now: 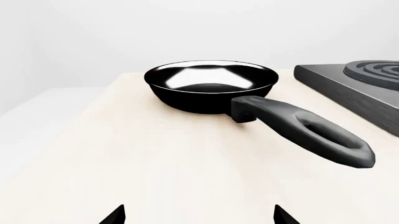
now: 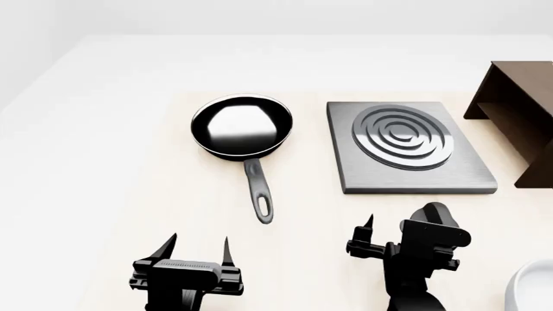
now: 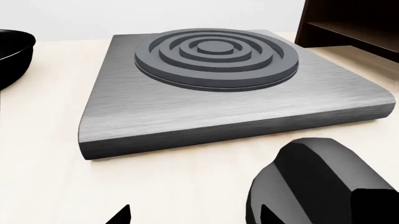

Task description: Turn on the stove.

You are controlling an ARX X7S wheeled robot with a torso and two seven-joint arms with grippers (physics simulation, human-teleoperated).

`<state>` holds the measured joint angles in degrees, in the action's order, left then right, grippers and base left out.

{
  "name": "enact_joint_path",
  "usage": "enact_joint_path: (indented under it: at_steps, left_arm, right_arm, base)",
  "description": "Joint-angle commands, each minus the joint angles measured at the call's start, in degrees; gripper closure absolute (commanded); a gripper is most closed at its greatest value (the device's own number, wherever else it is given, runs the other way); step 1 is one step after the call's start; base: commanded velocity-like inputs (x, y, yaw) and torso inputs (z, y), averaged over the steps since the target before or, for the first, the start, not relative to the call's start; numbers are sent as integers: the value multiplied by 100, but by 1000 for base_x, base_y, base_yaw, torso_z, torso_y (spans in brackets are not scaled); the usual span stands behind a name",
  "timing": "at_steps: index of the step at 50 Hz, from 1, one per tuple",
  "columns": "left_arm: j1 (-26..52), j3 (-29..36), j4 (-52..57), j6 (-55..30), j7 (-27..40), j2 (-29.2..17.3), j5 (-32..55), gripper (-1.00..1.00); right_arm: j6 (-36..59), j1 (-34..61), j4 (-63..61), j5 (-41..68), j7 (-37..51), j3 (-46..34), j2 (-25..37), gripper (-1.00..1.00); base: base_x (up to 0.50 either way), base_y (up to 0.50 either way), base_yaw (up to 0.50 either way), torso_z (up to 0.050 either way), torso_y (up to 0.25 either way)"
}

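Observation:
The stove point(image 2: 406, 148) is a flat grey metal hotplate with a ring burner, right of centre on the table. It fills the right wrist view point(image 3: 212, 88), and its corner shows in the left wrist view point(image 1: 355, 86). Its black round knob point(image 2: 434, 214) lies on the table just in front of the stove's near edge. In the right wrist view the knob point(image 3: 318, 182) is large and close. My right gripper point(image 2: 397, 228) is open, and one finger overlaps the knob's side in the right wrist view point(image 3: 196, 215). My left gripper point(image 2: 199, 241) is open and empty over bare table point(image 1: 199, 215).
A black frying pan point(image 2: 242, 126) sits left of the stove with its handle point(image 2: 259, 194) pointing toward me; it also shows in the left wrist view point(image 1: 212, 84). A dark brown open box point(image 2: 519, 110) stands at the right edge. A white rounded object point(image 2: 531, 288) is at the near right corner.

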<state>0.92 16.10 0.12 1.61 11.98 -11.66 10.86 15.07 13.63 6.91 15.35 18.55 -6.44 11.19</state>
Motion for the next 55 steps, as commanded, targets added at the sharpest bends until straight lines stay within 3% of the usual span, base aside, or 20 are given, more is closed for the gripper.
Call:
enact_joint_path:
  at_steps: [1,6,29,48,55]
  left_arm:
    - [-5,51,-20,73,-142,-59,152,-100]
    - [-36,-104,-18,218,-178,6,466,-100]
    - [69,21,-100,69,-103,-64,385,-100]
    - [93,70,-108,65,-80,-72,459,-100]
    - [96,89,-95,56,-69,-76,489,-100]
  right_arm:
    - [19,-6,217,222,40,-4,14,-100]
    - [5,-24,210,228,54,-14,23,-100]
    - [-11,-27,282,237,233,90,149,-100]
    - [308,-402,-256,-453,1784,356,169,-100]
    - [282,-401,-214,-505,1833,323,187,-100]
  base:
    - [0,0,0,-8,-250]
    - [0,0,0,-1,-200]
    - [0,0,0,-1,-3]
    - [0,0,0,-1,-3]
    - [0,0,0,0,-1]
